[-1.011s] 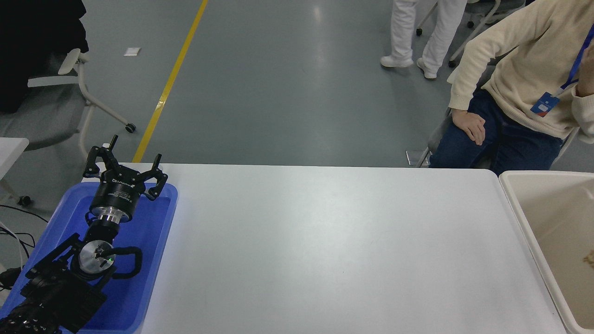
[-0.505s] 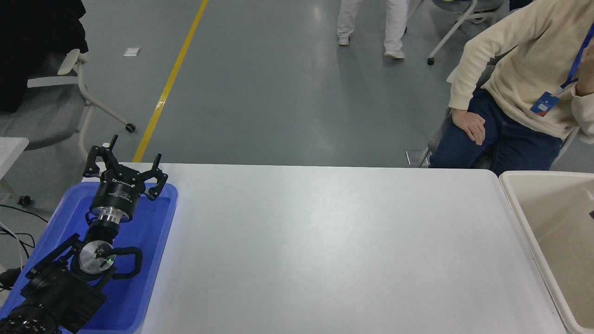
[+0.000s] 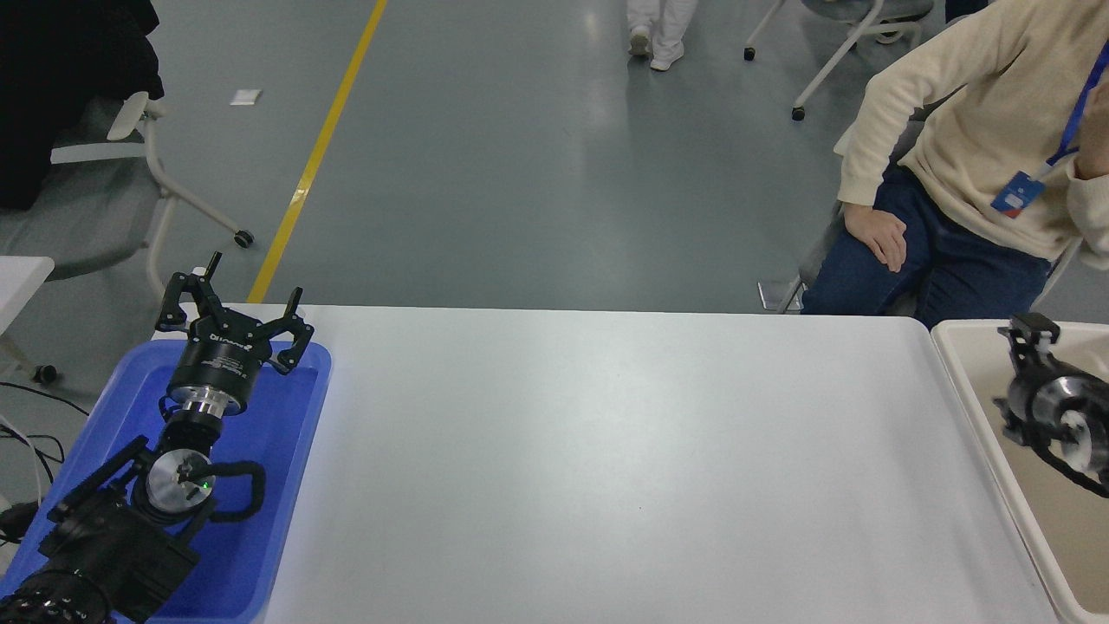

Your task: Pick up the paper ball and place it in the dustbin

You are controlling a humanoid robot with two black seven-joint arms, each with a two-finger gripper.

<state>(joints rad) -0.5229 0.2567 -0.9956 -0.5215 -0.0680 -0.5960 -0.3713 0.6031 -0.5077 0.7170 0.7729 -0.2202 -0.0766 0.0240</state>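
Note:
The cream-beige dustbin (image 3: 957, 368) stands at the table's right end, cut off by the picture's edge. My right arm comes in from the right edge over the dustbin, and its black gripper (image 3: 1031, 347) hangs above the bin's far inner part, blurred. The paper ball does not show anywhere; nothing lies on the white table (image 3: 624, 451). My left arm is parked at the lower left over the blue tray (image 3: 295, 468), with its gripper (image 3: 234, 299) open and empty above the tray's far edge.
A seated person in a cream sweater (image 3: 970, 121) is at the table's far right corner, one hand (image 3: 877, 236) on a knee. Another person's legs (image 3: 658, 35) walk on the floor behind. A white chair (image 3: 147, 165) stands at the far left.
My right arm has come into view from the right edge above the dustbin. A tan bit seen in the bin a second ago no longer shows. The walking person has moved left and farther away.

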